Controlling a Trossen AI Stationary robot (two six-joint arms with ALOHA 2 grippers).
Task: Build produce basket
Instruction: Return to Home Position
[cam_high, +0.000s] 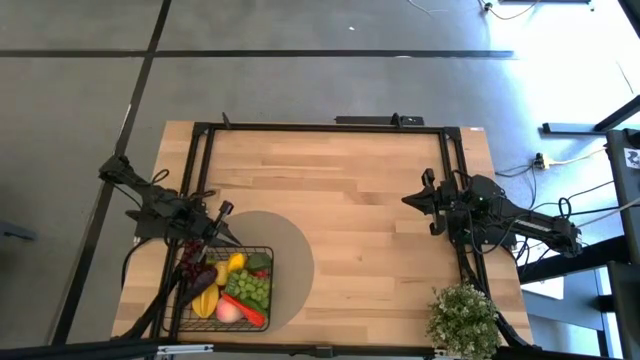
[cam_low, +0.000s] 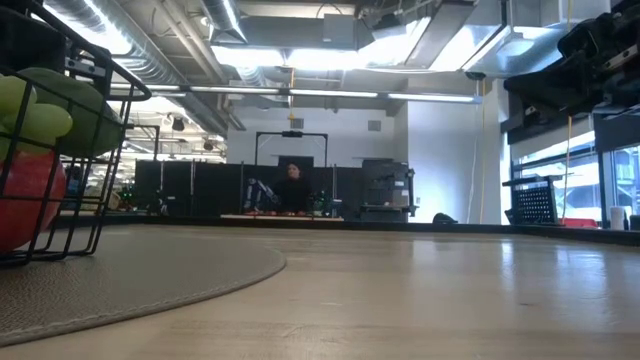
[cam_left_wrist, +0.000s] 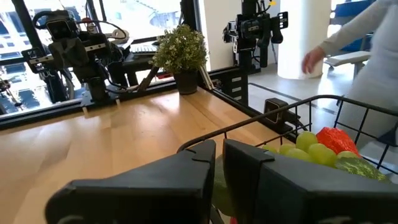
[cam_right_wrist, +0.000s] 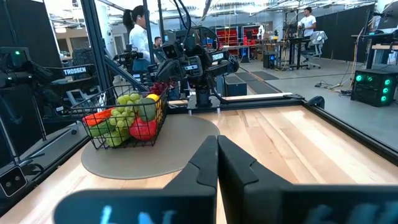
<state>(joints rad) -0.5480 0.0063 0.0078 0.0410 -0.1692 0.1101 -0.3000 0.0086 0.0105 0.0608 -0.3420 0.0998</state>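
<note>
Left pincer (cam_high: 222, 212) by back edge of basket (cam_high: 240, 247), high up. Fingers close together, thin gap, holds nothing. Basket sits on round mat (cam_high: 295, 262), left side of bench (cam_high: 350, 180), full of produce (cam_high: 250, 288). Right pincer (cam_high: 418, 197) over right side, seems shut, empty. Plant (cam_high: 462, 318) at right corner.

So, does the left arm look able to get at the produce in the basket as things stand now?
Probably yes. The left hand hangs shut close by the rim of the basket, whose top is open, and nothing lies over the produce. The right hand waits far across the table.
</note>
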